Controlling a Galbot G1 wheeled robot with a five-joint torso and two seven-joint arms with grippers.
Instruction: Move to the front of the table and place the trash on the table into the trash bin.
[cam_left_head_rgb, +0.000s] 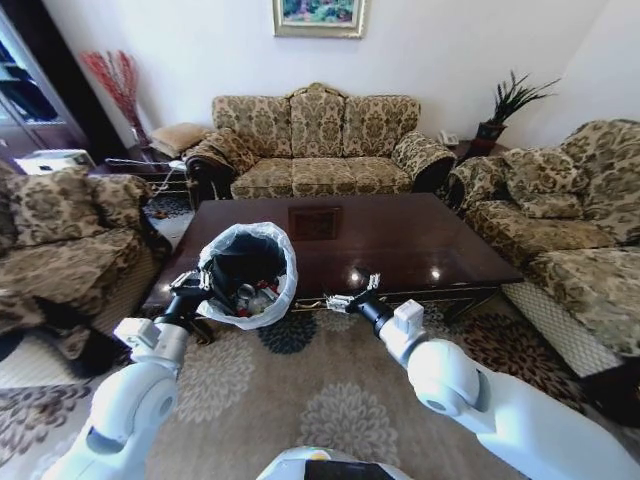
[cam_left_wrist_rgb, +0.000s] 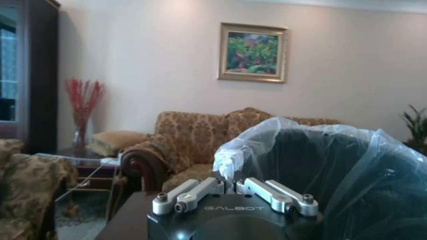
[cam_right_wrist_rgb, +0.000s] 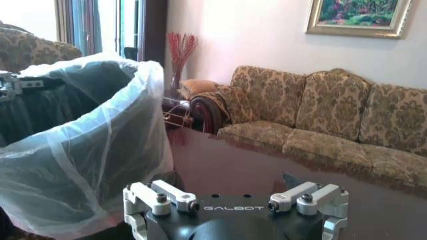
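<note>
Two grippers at table (cam_left_head_rgb: 400, 245) near edge | bin (cam_left_head_rgb: 247, 272) held at near-left corner, left gripper (cam_left_head_rgb: 192, 283) clamped on its rim | trash (cam_left_head_rgb: 256, 296) inside bin | right gripper (cam_left_head_rgb: 352, 292) open, empty, just right of bin.

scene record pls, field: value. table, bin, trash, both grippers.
table: dark brown coffee table, top bare apart from a dark inlaid square
trash bin: black with white liner, held up at the table's near left corner, tilted toward the camera
trash: items inside the bin, red and white bits visible
left gripper: shut on the bin's rim, liner pinched
right gripper: open, empty, at the table's near edge beside the bin
</note>
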